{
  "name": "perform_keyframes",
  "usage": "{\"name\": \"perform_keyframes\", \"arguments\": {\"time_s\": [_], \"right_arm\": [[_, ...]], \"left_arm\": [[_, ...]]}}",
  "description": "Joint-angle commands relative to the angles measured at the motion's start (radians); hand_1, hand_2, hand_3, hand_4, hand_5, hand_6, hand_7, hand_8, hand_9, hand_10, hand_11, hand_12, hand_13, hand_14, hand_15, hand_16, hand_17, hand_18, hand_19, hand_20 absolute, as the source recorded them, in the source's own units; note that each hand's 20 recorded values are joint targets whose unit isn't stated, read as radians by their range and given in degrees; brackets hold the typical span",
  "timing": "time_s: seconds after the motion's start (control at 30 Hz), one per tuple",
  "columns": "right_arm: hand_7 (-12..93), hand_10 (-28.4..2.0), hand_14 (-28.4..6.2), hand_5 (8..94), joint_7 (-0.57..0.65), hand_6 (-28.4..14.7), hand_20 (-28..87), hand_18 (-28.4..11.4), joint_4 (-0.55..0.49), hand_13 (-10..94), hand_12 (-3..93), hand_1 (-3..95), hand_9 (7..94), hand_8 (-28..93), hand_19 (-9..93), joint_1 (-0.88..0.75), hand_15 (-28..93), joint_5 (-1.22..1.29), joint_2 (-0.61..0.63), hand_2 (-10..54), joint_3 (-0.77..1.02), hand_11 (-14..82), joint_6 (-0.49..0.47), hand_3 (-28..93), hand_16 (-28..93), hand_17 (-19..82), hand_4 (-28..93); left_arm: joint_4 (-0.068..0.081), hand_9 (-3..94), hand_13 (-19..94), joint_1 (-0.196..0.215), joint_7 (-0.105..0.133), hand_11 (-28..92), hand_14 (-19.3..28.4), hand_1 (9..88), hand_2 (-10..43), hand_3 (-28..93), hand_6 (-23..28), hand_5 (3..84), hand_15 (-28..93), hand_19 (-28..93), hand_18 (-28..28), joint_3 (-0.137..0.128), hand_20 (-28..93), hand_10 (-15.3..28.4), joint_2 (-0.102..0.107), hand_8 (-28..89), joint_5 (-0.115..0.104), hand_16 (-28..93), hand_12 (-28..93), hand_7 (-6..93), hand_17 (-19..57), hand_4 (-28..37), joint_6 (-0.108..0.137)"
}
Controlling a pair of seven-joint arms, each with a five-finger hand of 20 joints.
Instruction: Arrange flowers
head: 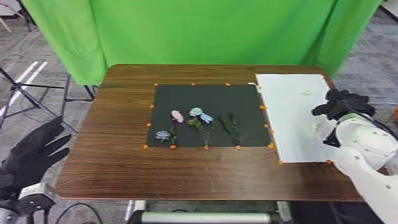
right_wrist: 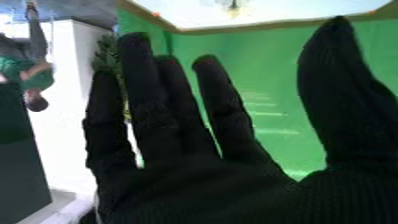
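Clearly, the dark green stems [head: 234, 125] lie left of the spread, empty right robot hand [head: 341, 104], roughly square to the near edge of the counter [head: 195, 175].

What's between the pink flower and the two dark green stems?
In the head view, pale blue flowers and a small yellowish-green sprig lie there, on the black mat.

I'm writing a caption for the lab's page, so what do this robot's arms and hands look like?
The right arm has smooth, rounded white casings. The left arm shows white casing with black parts near the wrist. The right hand and left hand are human-shaped, with fingers and a thumb, and gloved in black fabric.
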Motion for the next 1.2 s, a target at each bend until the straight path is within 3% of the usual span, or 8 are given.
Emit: {"name": "perform_keyframes", "arguments": {"time_s": [0.03,0.27,0.4,0.47,0.57,0.73,1.03,1.2], "right_arm": [[25,-16.8,-15.3,32.1,-0.022,-6.4,38,-21.0,-0.024,37,26.7,18.8,34.0,-10,57,-0.072,24,0.104,-0.025,-7.5,0.049,20.6,-0.064,84,21,9,-24],[25,-16.2,-13.8,31.7,-0.025,-6.4,37,-20.0,-0.009,42,26.1,21.9,34.8,-10,58,-0.087,26,0.089,-0.048,-7.8,0.045,21.3,-0.064,85,22,12,-24],[32,-15.5,-9.4,35.4,-0.011,-6.2,37,-18.7,0.000,54,25.6,29.1,40.2,-13,68,-0.086,42,0.050,-0.052,-7.3,0.020,33.9,0.002,90,17,19,-23],[44,-13.1,-3.4,42.3,-0.013,-4.4,40,-18.2,-0.001,64,32.1,37.8,48.1,-17,75,-0.086,44,0.026,-0.051,-8.9,0.012,41.4,0.020,89,27,26,-23],[55,-9.7,0.9,48.5,-0.040,-2.1,42,-18.0,0.005,73,45.0,46.0,59.8,1,81,-0.086,46,0.012,-0.050,-9.4,0.006,38.5,0.050,87,35,32,-24],[55,-7.8,0.2,64.4,-0.061,0.4,45,-18.3,0.005,84,52.2,52.0,77.1,5,86,-0.090,49,0.020,-0.054,-9.5,0.008,33.0,0.091,84,36,39,-25],[53,-7.6,-0.4,69.1,-0.172,-0.1,45,-18.7,-0.031,86,53.7,52.4,81.7,2,86,0.040,49,0.021,-0.084,-9.5,-0.126,28.7,0.258,84,36,41,-24],[53,-7.6,-0.4,69.6,-0.246,-0.2,45,-18.8,-0.027,86,54.1,52.3,82.0,2,86,0.184,49,0.007,-0.136,-9.5,-0.273,28.2,0.265,84,37,41,-24]], "left_arm": [[-0.001,17.7,14,0.002,-0.009,11,11.9,24.7,0.7,70,0.6,22.1,18,35,17.8,-0.003,10,9.0,-0.007,-10,0.006,6,19,18.4,-12.8,-26.5,-0.007],[-0.002,17.7,14,0.003,-0.013,11,11.9,24.7,0.7,70,0.6,22.1,18,35,17.8,-0.002,9,9.0,-0.006,-10,0.005,6,19,18.3,-12.8,-26.7,-0.009],[-0.002,17.7,14,0.004,-0.013,11,11.9,24.7,0.7,70,0.6,22.1,18,35,17.8,-0.003,9,9.0,-0.007,-10,0.006,6,19,18.4,-12.8,-26.7,-0.006],[-0.002,17.7,14,0.006,-0.014,11,11.9,24.7,0.8,70,0.6,22.1,18,35,17.8,-0.003,10,9.0,-0.006,-10,0.005,6,19,18.4,-12.8,-26.7,-0.006],[-0.002,17.7,13,0.006,-0.014,11,12.0,24.7,0.8,70,0.6,22.1,18,35,17.8,-0.004,10,9.0,-0.007,-10,0.004,6,19,18.4,-12.8,-26.7,-0.009],[-0.001,17.7,14,0.001,-0.015,11,11.9,24.8,0.8,70,0.6,22.1,19,35,17.8,-0.002,10,9.0,-0.005,-10,0.005,6,19,18.4,-12.8,-26.7,-0.008],[-0.002,17.7,14,0.008,-0.017,11,11.9,24.7,0.8,70,0.6,22.1,18,35,17.8,-0.003,9,9.0,-0.003,-10,0.004,6,19,18.3,-12.8,-26.6,-0.005],[0.001,17.7,14,0.000,-0.026,11,11.9,24.8,0.8,70,0.6,22.1,18,35,17.8,0.000,10,9.0,0.005,-10,0.004,6,19,18.4,-12.8,-26.6,-0.012]]}}
